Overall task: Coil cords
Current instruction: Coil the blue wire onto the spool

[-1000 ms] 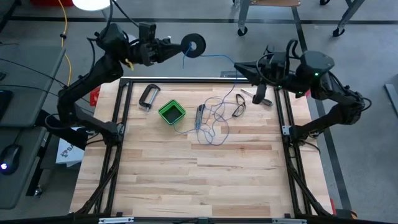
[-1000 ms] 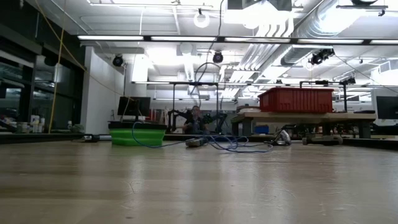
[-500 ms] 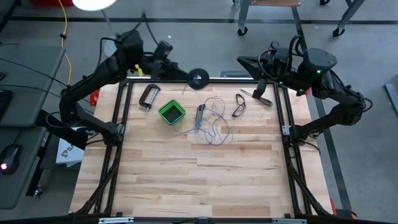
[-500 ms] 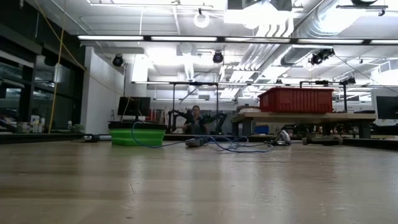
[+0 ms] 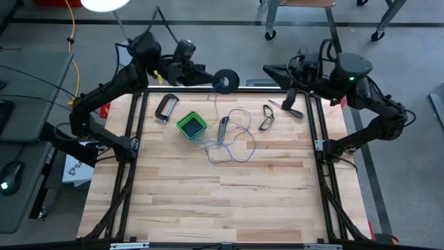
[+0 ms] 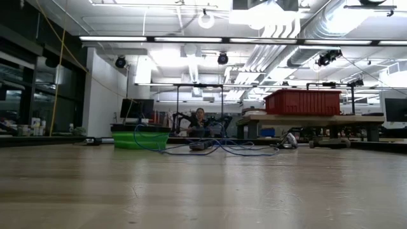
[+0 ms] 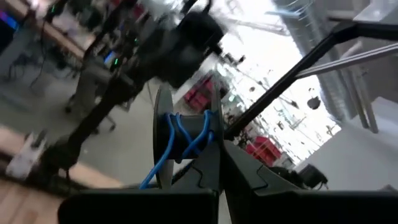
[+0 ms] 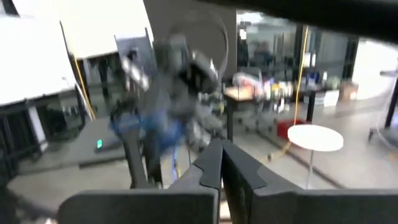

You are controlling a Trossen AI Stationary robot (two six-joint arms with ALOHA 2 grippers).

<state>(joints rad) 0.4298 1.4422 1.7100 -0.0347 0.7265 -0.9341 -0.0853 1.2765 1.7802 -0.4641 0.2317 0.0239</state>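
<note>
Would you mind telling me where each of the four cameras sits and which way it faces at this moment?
High view: above the table, looking straight down; both arms show, left gripper holding the spool.
Low view: at table-top height, looking level across; no arm shows, but the green box, wire and other things do.
Left wrist view: on the left wrist, past its fingers shut on the spool.
Right wrist view: on the right wrist, facing the left arm.
Shared: high and left wrist views both show the spool.

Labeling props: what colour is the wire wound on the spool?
Blue wire on a dark spool; clearest in the left wrist view.
</note>
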